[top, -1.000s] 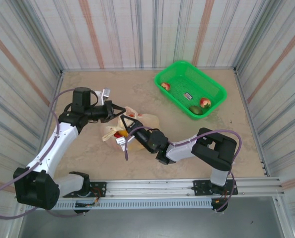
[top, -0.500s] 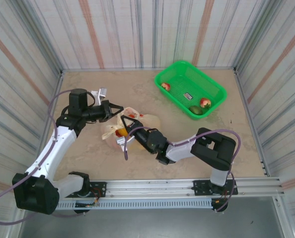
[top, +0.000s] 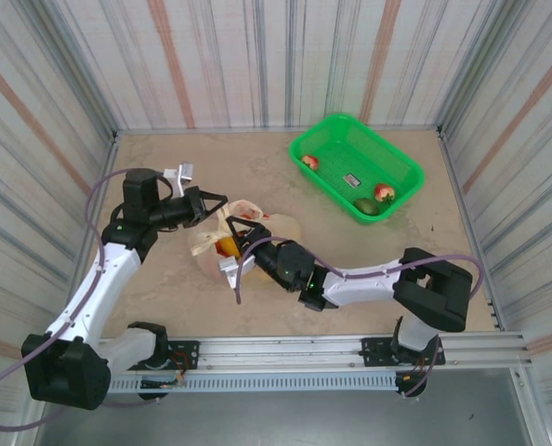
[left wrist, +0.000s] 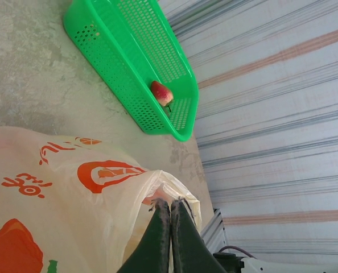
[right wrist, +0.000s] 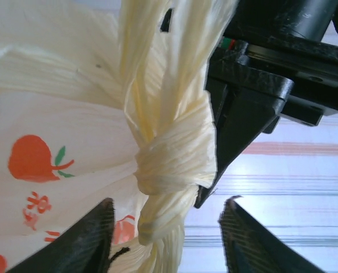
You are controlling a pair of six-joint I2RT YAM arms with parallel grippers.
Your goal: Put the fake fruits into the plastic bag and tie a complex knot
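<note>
As right end effector [right wrist: 170, 200] gapes, knot [right wrist: 172, 156] of bag [right wrist: 55, 131] just ahead

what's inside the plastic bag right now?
Through the film of the plastic bag, top view shows a yellow-orange shape and a red patch, fruit or print unclear. The rest is covered by printed film; no count possible.

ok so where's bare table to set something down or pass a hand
Bare beige tabletop: back left, between the left arm and the green mesh plastic basket; front right, between basket, right arm and striped wall. Crowded around the cream printed plastic bag, where both arms meet.
</note>
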